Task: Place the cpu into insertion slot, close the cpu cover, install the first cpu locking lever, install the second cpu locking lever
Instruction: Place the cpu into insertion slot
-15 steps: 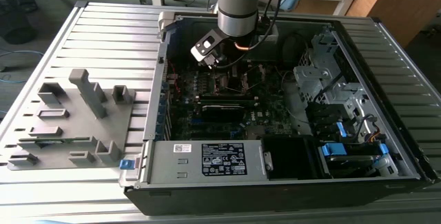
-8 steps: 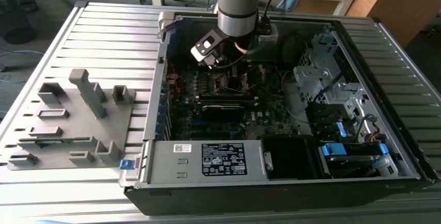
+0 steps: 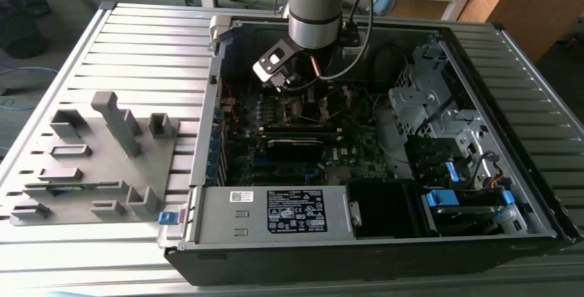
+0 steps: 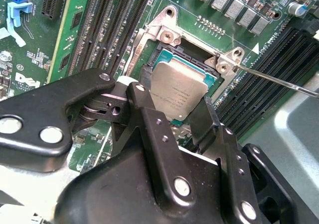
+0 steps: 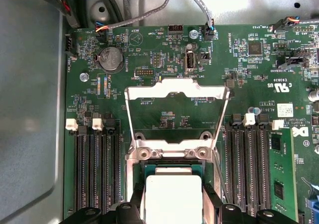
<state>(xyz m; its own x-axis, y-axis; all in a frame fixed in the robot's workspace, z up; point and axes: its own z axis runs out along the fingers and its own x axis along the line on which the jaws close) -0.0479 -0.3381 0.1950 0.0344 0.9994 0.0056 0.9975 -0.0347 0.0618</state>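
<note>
On the slatted metal table (image 3: pixel 137 37) the open computer case (image 3: pixel 365 242) lies with its board exposed. You're on the first step, I judge: the gripper (image 4: pixel 172 98) clasps the cpu (image 4: pixel 177 82) by two opposite edges, right over the insertion slot (image 4: pixel 149 72); whether it's seated, I can't tell. The cpu cover (image 5: pixel 177 88) stands raised just beyond. Seating likely calls for a level, square descent.

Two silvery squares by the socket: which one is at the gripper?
The cpu, solid-faced, right at the gripper; the cpu cover is the windowed frame swung open beyond.
</note>
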